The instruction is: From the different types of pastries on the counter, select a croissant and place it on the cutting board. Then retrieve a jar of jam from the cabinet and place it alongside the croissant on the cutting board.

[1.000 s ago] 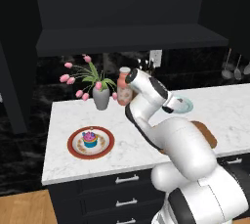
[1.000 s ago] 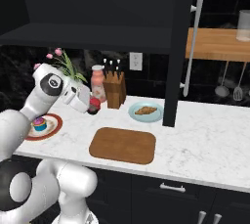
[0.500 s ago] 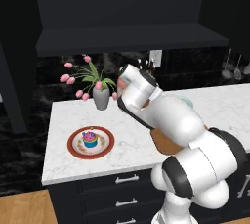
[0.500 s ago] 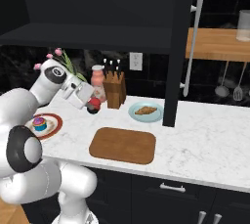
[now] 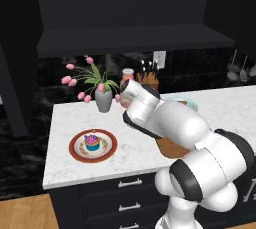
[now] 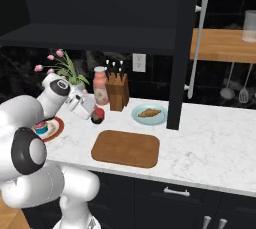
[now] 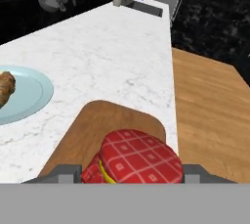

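**Jam jar carried over the counter, croissant not yet on the board**

Compared with a second ago, the arm has folded further: in the left base view its upper links have swung across and now cover most of the cutting board (image 5: 172, 149), and the gripper end sits closer to the robot's body. In the right base view the gripper (image 6: 95, 115) has moved a little right and down, away from the pink bottle (image 6: 100, 86) and toward the board's near-left corner. The base cameras have not shifted.

The arm is bent tightly, its elbow bulging toward the left base camera, with the wrist reaching out over the counter (image 6: 215, 138) in front of the knife block (image 6: 118, 92). The hand is tilted so that its camera looks down along the counter.

The gripper is closed on the jar of jam (image 7: 139, 159), whose red checked lid sits between the two dark finger tips at the bottom of the hand view. In the right base view the jar (image 6: 97, 116) hangs above the counter, just beyond the board's far-left corner. In the hand view the board (image 7: 107, 125) lies directly beyond the jar.

The croissant (image 6: 149, 113) rests on the light blue plate (image 6: 161, 118), behind the board. The cupcake (image 5: 92, 142) stands on the red-rimmed plate (image 5: 75, 149), near the vase of pink tulips (image 5: 103, 99).
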Available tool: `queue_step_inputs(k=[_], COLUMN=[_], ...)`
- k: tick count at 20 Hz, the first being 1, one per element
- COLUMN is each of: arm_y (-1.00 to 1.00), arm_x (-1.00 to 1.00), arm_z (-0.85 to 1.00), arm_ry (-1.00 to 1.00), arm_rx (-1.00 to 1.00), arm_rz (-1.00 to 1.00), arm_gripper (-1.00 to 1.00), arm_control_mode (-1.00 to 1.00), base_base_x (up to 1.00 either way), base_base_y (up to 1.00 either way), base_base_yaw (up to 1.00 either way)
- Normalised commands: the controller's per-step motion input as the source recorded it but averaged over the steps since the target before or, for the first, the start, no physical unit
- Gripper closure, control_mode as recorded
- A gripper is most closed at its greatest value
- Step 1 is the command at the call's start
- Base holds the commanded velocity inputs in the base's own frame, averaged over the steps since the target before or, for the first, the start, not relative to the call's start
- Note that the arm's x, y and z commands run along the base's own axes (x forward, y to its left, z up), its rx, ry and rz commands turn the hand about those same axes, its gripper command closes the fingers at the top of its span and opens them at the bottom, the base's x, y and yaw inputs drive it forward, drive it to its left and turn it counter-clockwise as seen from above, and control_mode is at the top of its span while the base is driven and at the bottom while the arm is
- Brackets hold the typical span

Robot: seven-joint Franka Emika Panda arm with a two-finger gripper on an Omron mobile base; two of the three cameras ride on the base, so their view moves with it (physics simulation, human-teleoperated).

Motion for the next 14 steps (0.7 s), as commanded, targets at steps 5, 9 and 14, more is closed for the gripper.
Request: queue_step_inputs(k=[5,9,14], arm_y=[-0.2,-0.21,-0.01], arm_x=[0.0,0.15,0.27], arm_z=[-0.51,-0.42,-0.42], arm_ry=[0.0,0.0,-0.02], arm_rx=[-0.1,-0.09,-0.03], arm_rz=[0.07,0.0,-0.04], arm_gripper=[1.0,1.0,1.0], arm_control_mode=[-1.0,-1.0,-1.0], base_base_x=[0.0,0.0,0.0], base_base_y=[0.0,0.0,0.0], base_base_yaw=[0.0,0.0,0.0])
